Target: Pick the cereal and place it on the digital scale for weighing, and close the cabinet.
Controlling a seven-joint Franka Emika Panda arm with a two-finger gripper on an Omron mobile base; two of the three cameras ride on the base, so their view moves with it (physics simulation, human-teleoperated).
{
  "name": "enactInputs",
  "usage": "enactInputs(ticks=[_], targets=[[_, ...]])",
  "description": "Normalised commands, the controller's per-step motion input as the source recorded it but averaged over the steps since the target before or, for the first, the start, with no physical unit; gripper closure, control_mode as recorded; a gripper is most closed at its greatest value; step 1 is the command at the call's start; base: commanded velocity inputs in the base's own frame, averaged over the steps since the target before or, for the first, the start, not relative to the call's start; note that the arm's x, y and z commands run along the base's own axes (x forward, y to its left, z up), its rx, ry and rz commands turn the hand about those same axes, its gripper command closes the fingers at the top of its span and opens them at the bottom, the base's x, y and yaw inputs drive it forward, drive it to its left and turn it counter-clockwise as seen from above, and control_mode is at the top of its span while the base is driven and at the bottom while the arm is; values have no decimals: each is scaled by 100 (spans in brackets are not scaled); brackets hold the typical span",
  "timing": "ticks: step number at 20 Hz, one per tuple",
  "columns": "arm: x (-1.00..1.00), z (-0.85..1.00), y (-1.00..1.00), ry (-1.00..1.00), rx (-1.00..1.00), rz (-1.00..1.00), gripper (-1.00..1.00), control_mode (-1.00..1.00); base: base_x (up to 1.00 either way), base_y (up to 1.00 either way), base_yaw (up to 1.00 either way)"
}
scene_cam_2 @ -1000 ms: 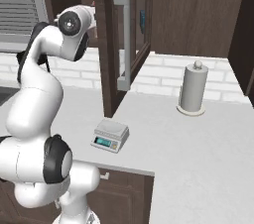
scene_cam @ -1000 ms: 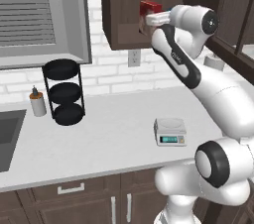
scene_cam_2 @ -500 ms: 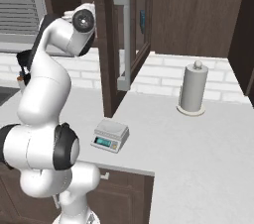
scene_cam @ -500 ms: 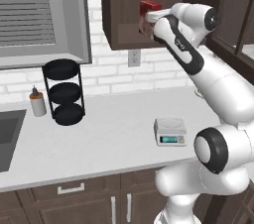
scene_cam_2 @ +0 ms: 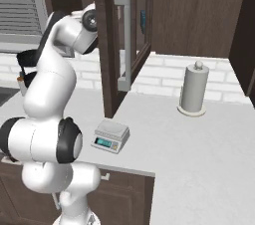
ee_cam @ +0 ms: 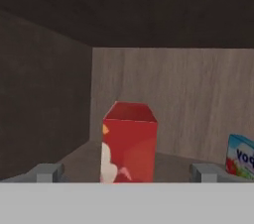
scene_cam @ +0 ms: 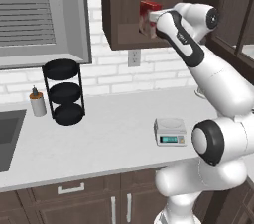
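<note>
The cereal (ee_cam: 130,143), an upright red box with a pale picture, stands on the shelf inside the open cabinet (scene_cam: 121,10). It also shows in the left base view as the cereal (scene_cam: 148,11), with my hand right beside it. My gripper (ee_cam: 126,174) is open, level with the box's lower part. One fingertip (ee_cam: 47,172) is left of the box and the other is right of it, and neither touches it. The digital scale (scene_cam: 169,131) sits on the counter below, and in the right base view the digital scale (scene_cam_2: 110,136) has a bare top plate. The cabinet door (scene_cam_2: 107,45) with its long metal handle (scene_cam_2: 123,37) stands open.
A small blue-and-green box (ee_cam: 241,156) stands on the same shelf to the right of the cereal. On the counter are a black three-tier rack (scene_cam: 63,91), a small bottle (scene_cam: 37,103) and a paper towel roll (scene_cam_2: 193,89). A sink (scene_cam: 9,136) lies at the far left.
The arm has shifted only slightly, with the hand still at the cabinet close to the cereal. The jaws have stayed open.
</note>
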Motion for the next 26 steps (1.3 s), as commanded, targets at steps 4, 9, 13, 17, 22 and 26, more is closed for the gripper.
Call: enactInputs(ticks=[4, 9, 13, 17, 22, 26], targets=[[27, 0, 0, 2, 0, 0, -100, -100, 0, 0, 0], [24, 0, 10, 0, 0, 0, -100, -100, 0, 0, 0], [27, 0, 5, 2, 0, 0, -100, -100, 0, 0, 0], [25, -1, 0, 2, 0, 0, -100, -100, 0, 0, 0], [17, -13, 20, 0, -2, 0, -100, -100, 0, 0, 0], [13, -13, 26, 0, -3, 0, 100, -100, 0, 0, 0]])
